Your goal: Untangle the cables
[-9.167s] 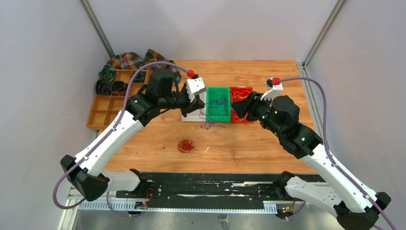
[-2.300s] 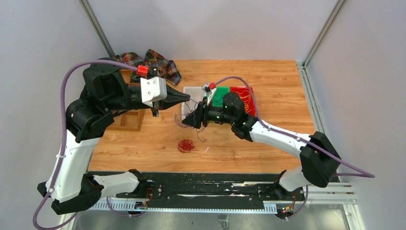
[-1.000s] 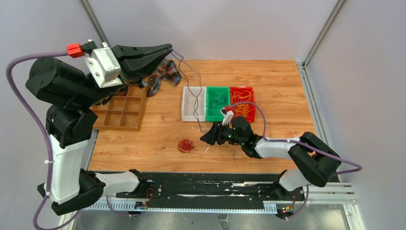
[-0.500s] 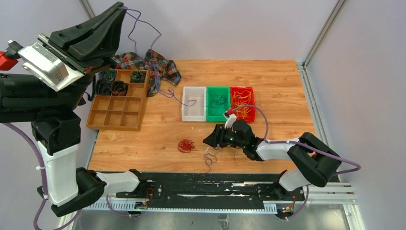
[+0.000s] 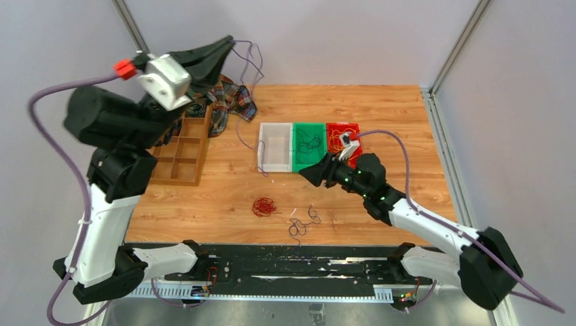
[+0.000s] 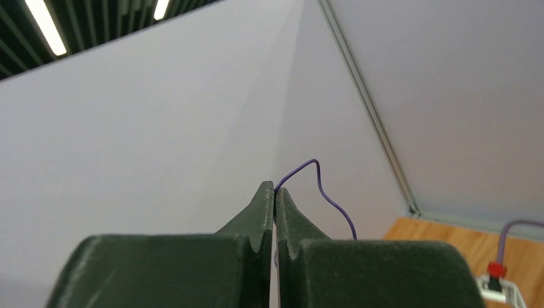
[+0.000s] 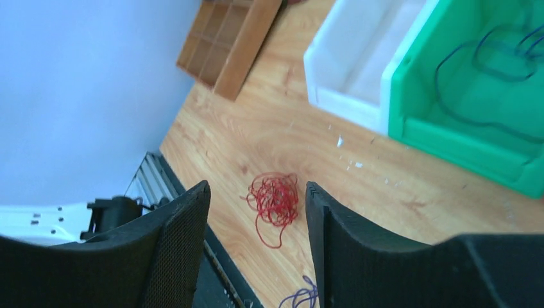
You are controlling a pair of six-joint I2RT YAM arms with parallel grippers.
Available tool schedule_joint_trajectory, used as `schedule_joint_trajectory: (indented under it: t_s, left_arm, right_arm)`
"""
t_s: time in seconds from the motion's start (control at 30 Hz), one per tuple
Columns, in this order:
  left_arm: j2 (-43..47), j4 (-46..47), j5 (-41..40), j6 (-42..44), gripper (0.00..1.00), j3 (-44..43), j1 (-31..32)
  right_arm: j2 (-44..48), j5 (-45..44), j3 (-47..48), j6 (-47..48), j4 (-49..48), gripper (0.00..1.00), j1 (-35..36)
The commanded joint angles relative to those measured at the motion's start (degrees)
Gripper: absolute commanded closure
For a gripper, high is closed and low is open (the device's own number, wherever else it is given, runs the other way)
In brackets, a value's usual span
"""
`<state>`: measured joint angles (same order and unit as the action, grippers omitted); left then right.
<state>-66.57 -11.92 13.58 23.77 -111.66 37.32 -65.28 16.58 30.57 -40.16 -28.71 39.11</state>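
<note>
Risen from lower centre, the right gripper point(image 5: 303, 174) now nears the green bin point(image 5: 309, 125), jaws apart and empty. Upper left, the left gripper point(image 5: 229, 43) pinches a purple cable point(image 6: 312, 161).

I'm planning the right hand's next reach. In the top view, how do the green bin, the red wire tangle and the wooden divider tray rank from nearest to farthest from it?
1. The green bin is right at the tip of the right hand, just beyond it.
2. The red wire tangle lies on the table to its left, toward the near edge.
3. The wooden divider tray sits at the table's far left side.
</note>
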Motion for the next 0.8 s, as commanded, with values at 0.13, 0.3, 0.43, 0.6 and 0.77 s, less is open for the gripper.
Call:
schedule_joint_trajectory:
  t_s: [0.13, 0.3, 0.43, 0.6, 0.77]
  left_arm:
    - [-1.73, 2.6, -0.53, -1.14, 1.0, 12.99, 0.38]
    - [-5.71, 5.07, -0.96, -2.18, 1.0, 16.91, 0.6]
    - [-9.35, 6.1, -1.36, -2.43, 1.0, 18.35, 0.88]
    - [-13.42, 9.06, -2.68, 0.22, 1.0, 21.64, 1.08]
    - [-17.64, 12.13, -3.55, 3.7, 1.0, 23.36, 1.09]
  right_arm:
    - [13.78, -15.47, 2.63, 3.28, 18.79, 0.52, -5.93]
    - [17.72, -24.49, 4.14, 3.06, 28.43, 0.59, -8.71]
    - [20.17, -31.05, 4.41, 2.43, 33.36, 0.6, -9.47]
    - [22.41, -33.36, 3.44, 2.08, 33.57, 0.59, -9.69]
    - [22.74, -33.68, 3.18, 3.0, 33.91, 0.6, -9.76]
